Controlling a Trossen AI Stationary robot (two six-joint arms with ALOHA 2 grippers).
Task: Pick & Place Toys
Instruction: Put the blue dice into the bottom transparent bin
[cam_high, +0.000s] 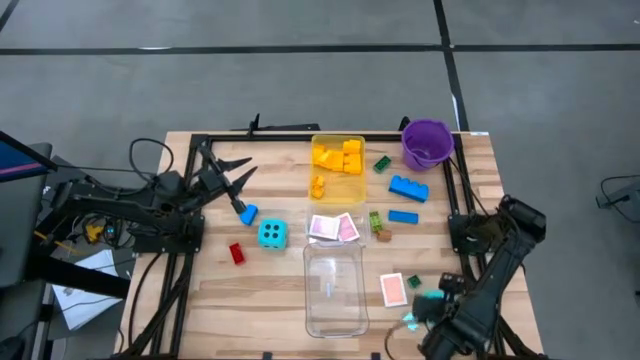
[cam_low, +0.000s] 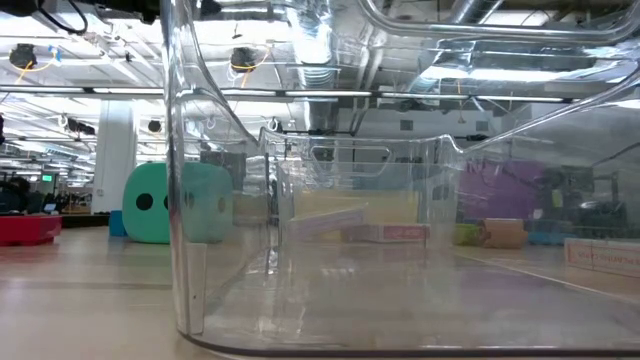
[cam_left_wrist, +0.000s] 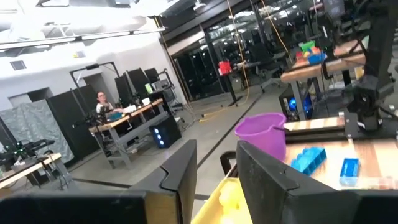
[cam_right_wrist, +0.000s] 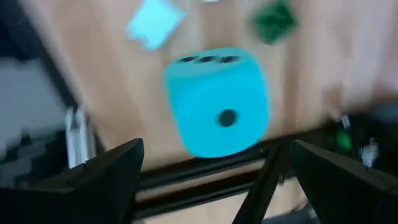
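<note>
Now, at the desk's (cam_high: 200, 300) near right edge: right jaws wide, well above a cyan die (cam_right_wrist: 217, 102) lying on the wood. Second die (cam_high: 271, 234) left of centre, near a red brick (cam_high: 236, 253). Left jaws narrow, over the desk's left side, a blue brick (cam_high: 247, 213) on the wood below them, not held. Yellow bricks (cam_high: 338, 157) in the yellow tray (cam_high: 345, 190).

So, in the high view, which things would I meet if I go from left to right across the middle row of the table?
red brick → cyan die → pink-backed playing cards → green brick → flat blue brick
</note>
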